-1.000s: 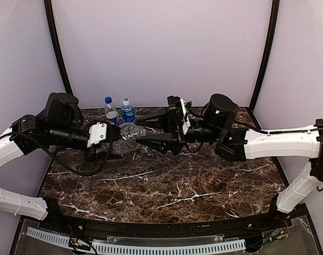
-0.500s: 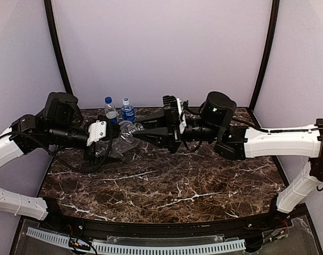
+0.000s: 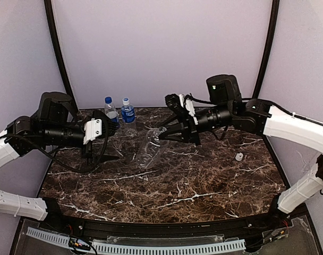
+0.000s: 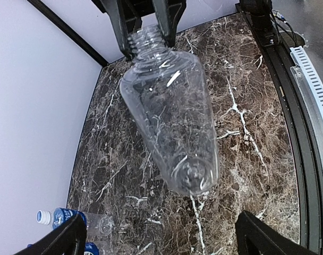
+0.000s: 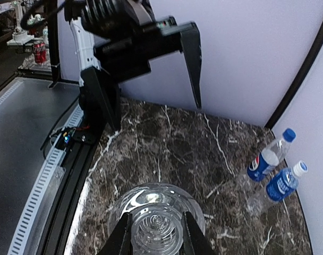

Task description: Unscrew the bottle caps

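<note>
The uncapped plain bottle [image 3: 150, 149] hangs tilted over the table [image 3: 204, 191], pinched at its neck by the right gripper [image 3: 161, 132], the left gripper [image 3: 105, 139] spread wide and clear to its left, a white cap [image 3: 238, 156] well to its right, two capped bottles [image 3: 128, 111] behind.

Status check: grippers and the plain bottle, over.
Left gripper open, clear of bottle. Right gripper shut on neck of plain bottle, cap off. Loose white cap on table. Pepsi bottle, blue-label bottle capped, at back.
</note>
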`<state>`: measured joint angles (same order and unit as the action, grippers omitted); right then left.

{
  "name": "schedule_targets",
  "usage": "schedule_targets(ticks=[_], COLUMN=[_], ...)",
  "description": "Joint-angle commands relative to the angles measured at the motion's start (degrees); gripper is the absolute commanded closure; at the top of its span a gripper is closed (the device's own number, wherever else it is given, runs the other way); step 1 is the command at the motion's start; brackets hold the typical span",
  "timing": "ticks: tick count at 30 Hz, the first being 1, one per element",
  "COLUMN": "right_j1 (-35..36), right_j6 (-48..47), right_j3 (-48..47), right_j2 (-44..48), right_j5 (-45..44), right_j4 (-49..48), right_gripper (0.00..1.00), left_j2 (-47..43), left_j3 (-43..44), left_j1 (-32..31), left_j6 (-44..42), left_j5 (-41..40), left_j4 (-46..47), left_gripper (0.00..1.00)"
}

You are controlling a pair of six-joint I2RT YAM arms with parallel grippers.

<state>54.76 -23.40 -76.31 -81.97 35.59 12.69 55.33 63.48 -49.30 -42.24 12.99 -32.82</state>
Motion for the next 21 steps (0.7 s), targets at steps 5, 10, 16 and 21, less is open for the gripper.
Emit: schedule_targets(ticks=[5, 10, 16, 21], right_j1=[-4.6, -12.0, -26.8, -32.6], right_j6=[-4.3, -8.7, 6.8, 24.2], right_j3=[1.4, 0.0, -2.2, 2.4], right_j2=[3.0, 0.0, -4.9, -5.7], right_j5=[-7.4, -19.3, -42.2, -47.6], right_j4=[15.2, 25.0, 15.5, 2.9], right_gripper=[1.0, 1.0, 1.0, 1.0], left_j2=[-1.2, -1.6, -2.3, -2.6], left_j3=[-1.5, -1.6, -2.9, -3.9], left_j1=[0.0, 0.0, 0.0, 0.1], left_j6=[-0.5, -1.0, -1.4, -1.7], left_j5=[0.3, -0.2, -1.7, -3.0], left_j4=[-0.1, -0.8, 0.4, 2.0], left_gripper=[0.01, 0.01, 0.01, 0.01])
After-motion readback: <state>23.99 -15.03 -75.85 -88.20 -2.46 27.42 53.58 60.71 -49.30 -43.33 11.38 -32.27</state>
